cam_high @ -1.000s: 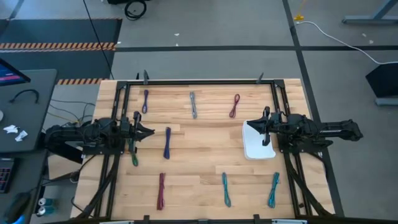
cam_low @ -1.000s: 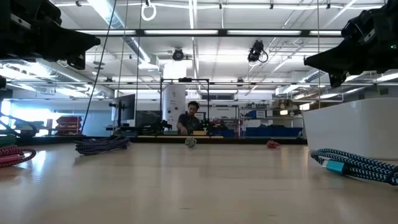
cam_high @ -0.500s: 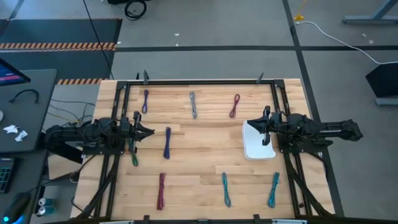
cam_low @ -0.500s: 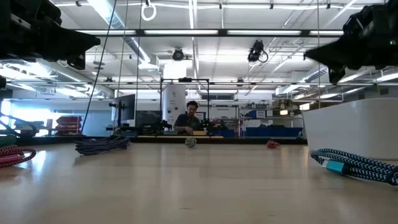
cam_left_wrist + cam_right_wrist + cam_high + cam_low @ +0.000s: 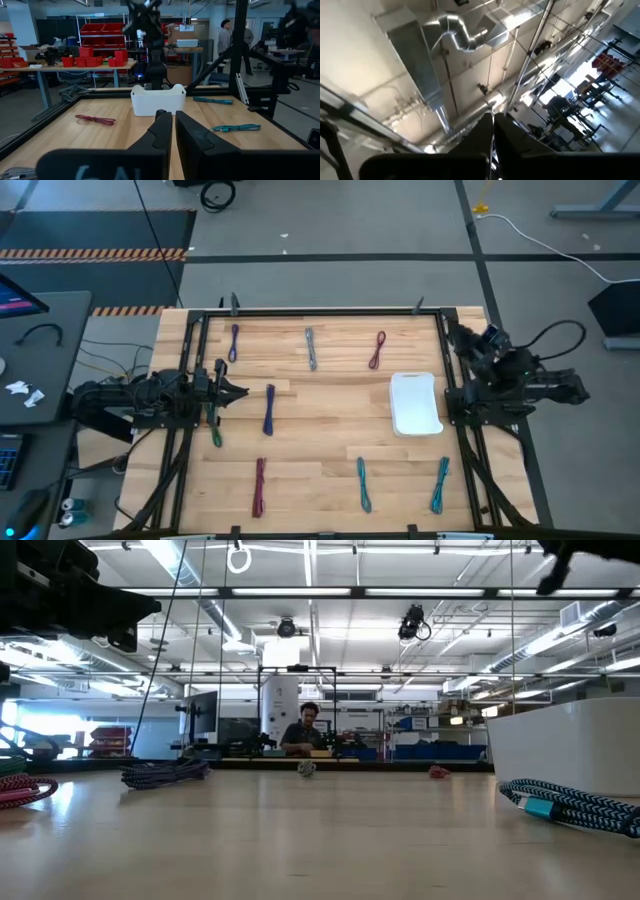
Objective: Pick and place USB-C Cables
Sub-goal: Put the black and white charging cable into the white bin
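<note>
Nothing is placed yet, as far as I can see: the white bin (image 5: 416, 403) at centre right looks empty. All eight USB-C Cables (image 5: 268, 409) lie scattered across the table (image 5: 330, 450). My left gripper (image 5: 222, 390) and right gripper (image 5: 468, 340) hang pinched together, holding nothing.

The high camera hangs over my wooden table (image 5: 320, 440), looking straight down and taking in both my arms. The low one sits at table-top height, facing level across the boards into the room, close to a teal cable (image 5: 565, 805) and the white bin (image 5: 570, 740). My left wrist camera looks across the table at that same bin (image 5: 158, 99) (so three views share it). My right wrist camera tilts up at ceiling ducts (image 5: 452, 30).
</note>
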`<state>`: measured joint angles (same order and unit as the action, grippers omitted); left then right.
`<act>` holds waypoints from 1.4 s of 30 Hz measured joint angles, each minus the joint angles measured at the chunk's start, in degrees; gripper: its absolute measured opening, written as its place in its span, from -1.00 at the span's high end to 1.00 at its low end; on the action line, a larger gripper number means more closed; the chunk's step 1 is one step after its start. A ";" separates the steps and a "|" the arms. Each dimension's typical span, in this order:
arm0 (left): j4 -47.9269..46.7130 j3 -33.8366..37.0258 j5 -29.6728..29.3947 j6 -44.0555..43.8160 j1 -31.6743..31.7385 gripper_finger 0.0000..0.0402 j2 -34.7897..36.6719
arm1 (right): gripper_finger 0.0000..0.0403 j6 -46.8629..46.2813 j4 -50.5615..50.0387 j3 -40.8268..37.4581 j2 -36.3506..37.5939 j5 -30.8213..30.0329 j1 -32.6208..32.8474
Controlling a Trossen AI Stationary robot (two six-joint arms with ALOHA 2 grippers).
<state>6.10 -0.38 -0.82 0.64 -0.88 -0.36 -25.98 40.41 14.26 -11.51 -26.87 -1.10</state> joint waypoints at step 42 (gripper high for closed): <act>0.01 0.00 -0.02 0.00 0.02 0.84 0.00 | 0.07 -13.23 -81.86 90.65 -117.69 28.70 -21.16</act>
<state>6.11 -0.38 -0.84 0.65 -0.86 -0.36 -39.21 -41.45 104.90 -129.20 1.83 -22.26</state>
